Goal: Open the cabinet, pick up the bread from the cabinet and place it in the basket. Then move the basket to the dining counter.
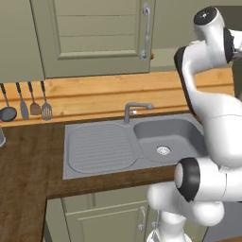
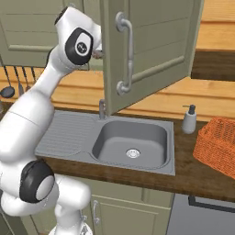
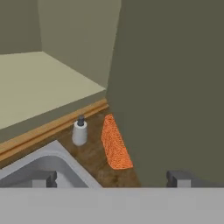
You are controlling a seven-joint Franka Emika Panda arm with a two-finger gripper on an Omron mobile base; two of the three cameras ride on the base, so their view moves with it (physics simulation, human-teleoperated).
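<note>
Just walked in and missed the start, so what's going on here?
A white robot arm is reaching up at the wall cabinet over the sink. One cabinet door stands swung open. The hand view looks along a bare cabinet shelf; no bread shows there. The orange basket waits on the counter beside a soap dispenser.

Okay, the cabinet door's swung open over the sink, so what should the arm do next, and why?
Probably ease the end effector further into the cabinet to look for the bread. The door already stands open, the hand view shows a bare shelf with no bread yet, and the fingers look apart with nothing between them. The basket waits right of the sink.
</note>
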